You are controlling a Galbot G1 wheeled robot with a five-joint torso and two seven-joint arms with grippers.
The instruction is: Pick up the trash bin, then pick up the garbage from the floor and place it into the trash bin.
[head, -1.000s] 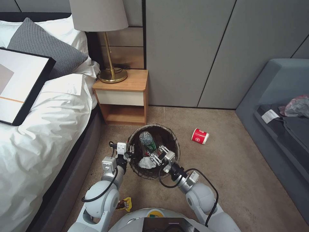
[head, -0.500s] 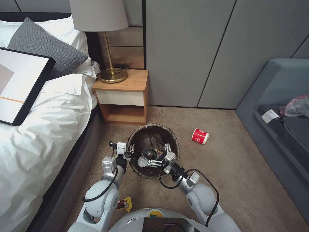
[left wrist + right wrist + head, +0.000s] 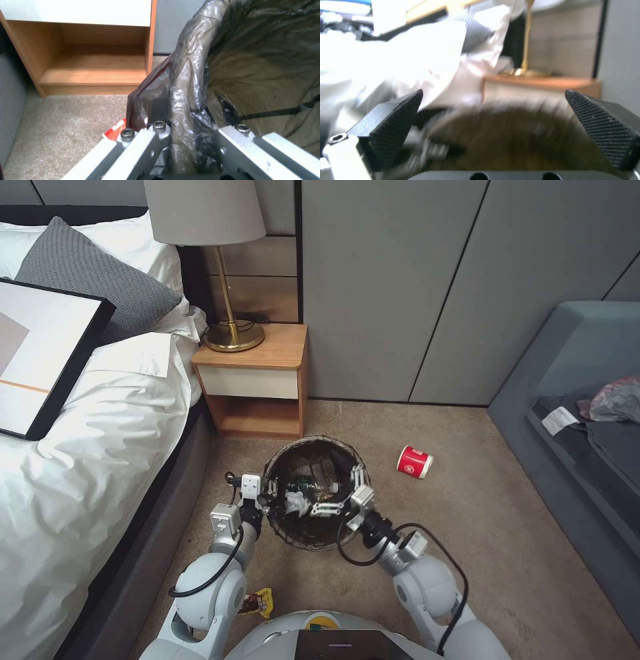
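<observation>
Closest to the robot there's a yellow snack wrapper (image 3: pixel 261 601) on the carpet by the left arm. Then the left hand (image 3: pixel 269 489) is clamped on the near-left rim of the trash bin (image 3: pixel 293 537), pinching the brown liner (image 3: pixel 186 82). The right hand (image 3: pixel 341 493) sits over the bin's right side, spread wide with nothing in it. Inside the bin you can see a bottle (image 3: pixel 308 485) and white tissue (image 3: pixel 294 502). Further right, 1 red paper cup (image 3: pixel 415 461) lies on the floor, with the nightstand (image 3: pixel 257 383) behind the bin.
</observation>
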